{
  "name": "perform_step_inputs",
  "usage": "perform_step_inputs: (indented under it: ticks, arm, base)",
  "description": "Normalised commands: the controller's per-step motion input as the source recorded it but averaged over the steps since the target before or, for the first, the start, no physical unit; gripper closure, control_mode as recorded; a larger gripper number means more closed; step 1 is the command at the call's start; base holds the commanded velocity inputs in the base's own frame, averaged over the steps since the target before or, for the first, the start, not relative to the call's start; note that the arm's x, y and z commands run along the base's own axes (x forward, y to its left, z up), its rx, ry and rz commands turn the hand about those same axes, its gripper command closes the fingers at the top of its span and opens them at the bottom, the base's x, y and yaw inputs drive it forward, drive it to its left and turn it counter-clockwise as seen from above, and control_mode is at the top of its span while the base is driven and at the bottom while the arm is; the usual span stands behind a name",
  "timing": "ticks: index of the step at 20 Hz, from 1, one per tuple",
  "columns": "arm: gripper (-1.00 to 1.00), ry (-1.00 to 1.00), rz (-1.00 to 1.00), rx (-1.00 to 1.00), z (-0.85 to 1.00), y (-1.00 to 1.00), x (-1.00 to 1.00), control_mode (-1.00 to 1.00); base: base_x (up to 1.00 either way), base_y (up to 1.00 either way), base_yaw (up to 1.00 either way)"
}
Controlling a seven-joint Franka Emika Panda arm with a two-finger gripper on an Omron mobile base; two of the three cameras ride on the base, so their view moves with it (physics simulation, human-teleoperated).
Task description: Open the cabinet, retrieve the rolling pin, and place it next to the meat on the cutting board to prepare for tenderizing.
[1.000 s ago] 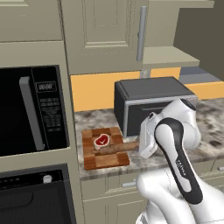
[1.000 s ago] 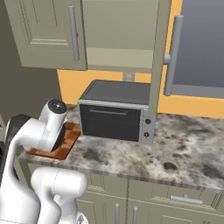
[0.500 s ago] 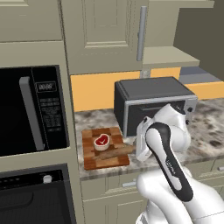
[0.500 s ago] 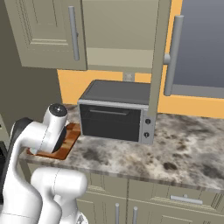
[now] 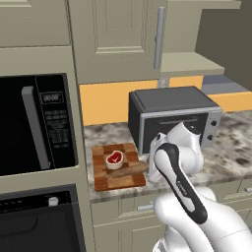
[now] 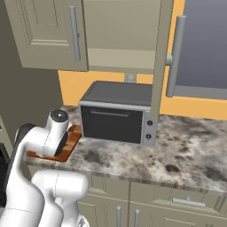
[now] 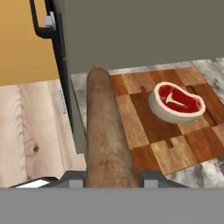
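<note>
Left base view, hidden: we cannot see the fingers here; the arm's white wrist covers them and the right end of the rolling pin (image 5: pixel 124 171).
Left base view, rolling pin: it lies low across the front part of the cutting board (image 5: pixel 118 181), just in front of the meat (image 5: pixel 114 159); we cannot tell whether it touches the board.
Left base view, surroundings: the toaster oven (image 5: pixel 172 118) stands just right of the board, the black microwave (image 5: pixel 34 123) is built in to its left, and the cabinet (image 5: pixel 115 37) above has its door closed on this side.

Right base view, hidden: the arm blocks most of the board; we see only its near corner and right edge. Meat and pin are covered.
Right base view, surroundings: one cabinet door stands open edge-on in front of the toaster oven, its long handle (image 6: pixel 175 55) toward us.

Hand view, gripper (image 7: pixel 111 179): the two fingertips sit against either side of the rolling pin; we read that as a grip.
Hand view, cut off: the pin's near end runs under the bottom edge.
Hand view, meat: it rests on the board right of the pin, apart from it.
</note>
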Motion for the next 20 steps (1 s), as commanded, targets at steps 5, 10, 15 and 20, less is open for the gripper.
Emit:
perform_step_inputs:
  ticks: [5, 10, 15, 20]
  arm:
    - [1.0, -0.03, 0.01, -0.05, -0.27, 0.0, 0.36, -1.0]
    - [1.0, 0.0, 0.02, -0.03, -0.27, 0.05, 0.37, -1.0]
    - [1.0, 0.01, 0.04, 0.0, -0.22, 0.2, 0.16, -1.0]
    - [1.0, 0.0, 0.07, 0.0, -0.32, 0.17, 0.03, -1.0]
  base:
    - [0.0, 0.0, 0.0]
    - [0.0, 0.0, 0.0]
    - [0.0, 0.0, 0.0]
    - [0.0, 0.0, 0.0]
